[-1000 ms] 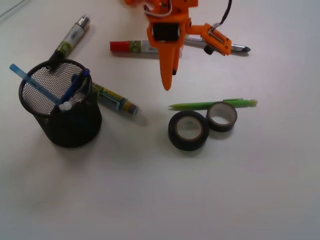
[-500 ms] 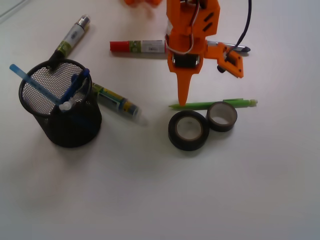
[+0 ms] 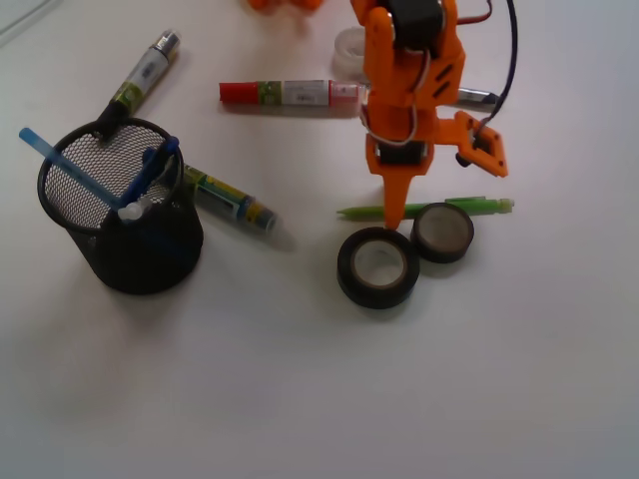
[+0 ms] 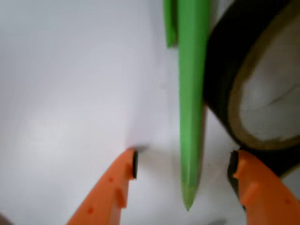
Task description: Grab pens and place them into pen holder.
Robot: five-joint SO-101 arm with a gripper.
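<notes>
Table: white surface (image 3: 300, 399), plain and matte, filling the front view.
Tape rolls: 2 black rolls; the larger tape roll (image 3: 377, 266) lies flat with its hole up, and the smaller tape roll (image 3: 443, 233) sits just to its right, touching or nearly touching it.
Red-capped marker (image 3: 288, 94): thick, white barrel, red cap at the left end, lying level near the top.
Yellow-green markers: 2 fat labelled ones; the upper marker (image 3: 143, 70) slants at top left, the lower marker (image 3: 228, 201) slants near the middle.
Clear tape roll (image 3: 348, 44): small, translucent, at the top edge.
</notes>
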